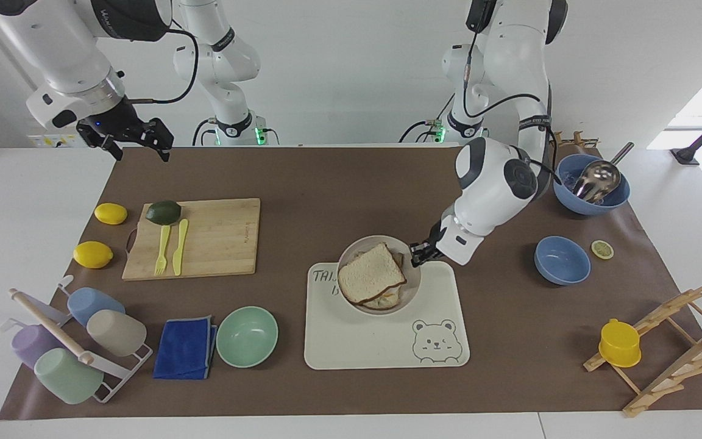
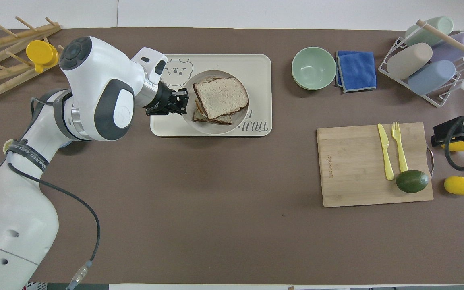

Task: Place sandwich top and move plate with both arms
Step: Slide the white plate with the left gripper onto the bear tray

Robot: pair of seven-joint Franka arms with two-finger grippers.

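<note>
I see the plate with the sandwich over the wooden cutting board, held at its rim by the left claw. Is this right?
Not quite. The plate with the sandwich top is over the cream bear tray, not the wooden cutting board; the facing view shows this. The left claw does hold it at the rim.

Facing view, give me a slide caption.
Left gripper carries the plate with sandwich top over the bear tray; right arm waits.
</note>
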